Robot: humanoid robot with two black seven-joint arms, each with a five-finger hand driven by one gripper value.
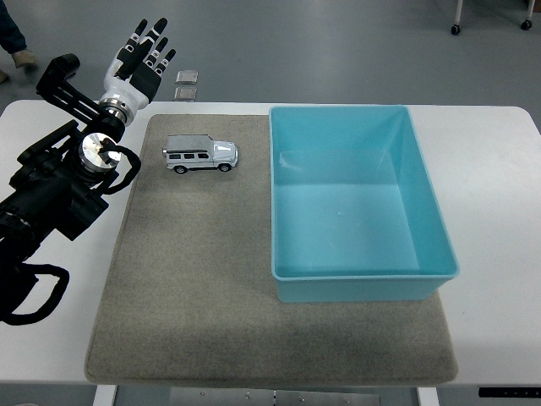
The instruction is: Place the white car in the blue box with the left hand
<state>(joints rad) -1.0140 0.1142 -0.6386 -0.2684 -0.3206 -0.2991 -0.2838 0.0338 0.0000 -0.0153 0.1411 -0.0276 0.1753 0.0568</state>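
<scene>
A small white toy car (199,154) stands on its wheels on the grey mat (194,296), left of the blue box (359,262). The box is an open light blue bin with nothing inside. My left hand (144,52) is raised at the table's far left corner, fingers spread and holding nothing, up and to the left of the car and apart from it. The black left arm runs from the picture's left edge to that hand. The right arm does not show.
Two small silver squares (187,85) lie on the floor beyond the table's far edge. A person's shoe (21,57) shows at the top left. White table (499,194) surface borders the mat on both sides.
</scene>
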